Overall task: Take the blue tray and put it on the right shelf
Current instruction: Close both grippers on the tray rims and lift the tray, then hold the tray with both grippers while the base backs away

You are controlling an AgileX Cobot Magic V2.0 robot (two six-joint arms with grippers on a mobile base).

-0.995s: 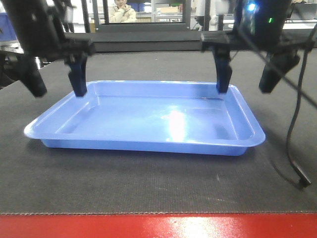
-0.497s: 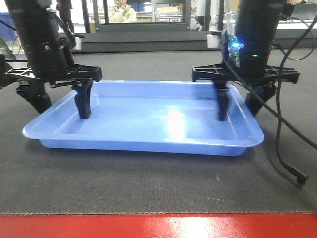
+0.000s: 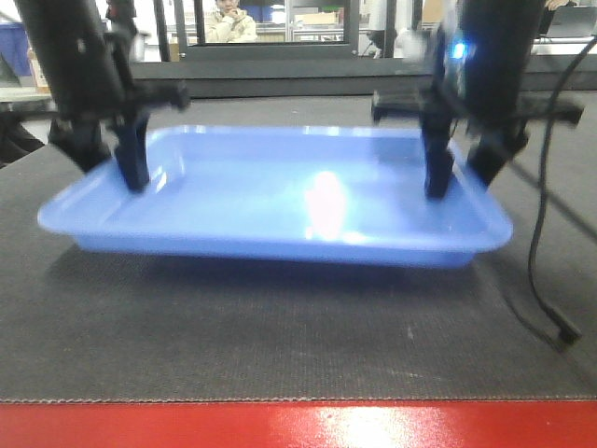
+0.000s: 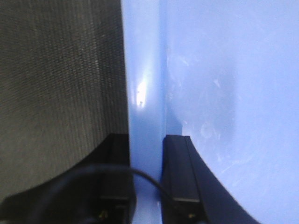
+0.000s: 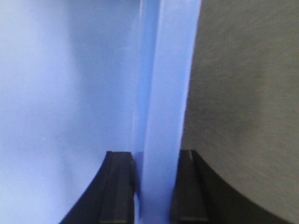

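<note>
Now both grippers pinch opposite rims of the tray point(image 3: 280, 201), one finger inside the wall and one outside. That is likely so the wide, shallow tray rides level between two arms and does not tip. The left gripper point(image 3: 110, 168) clamps the left rim and the right gripper point(image 3: 462, 175) the right rim. The tray hangs over the middle of the mat point(image 3: 280, 345). A dark shadow under its base suggests it is lifted, but the picture is blurred.

The wrist views show what the front view cannot: the rim is squeezed flush between the pads point(image 4: 180, 177). The front view alone shows the whole tray. No shelf is in view.
</note>
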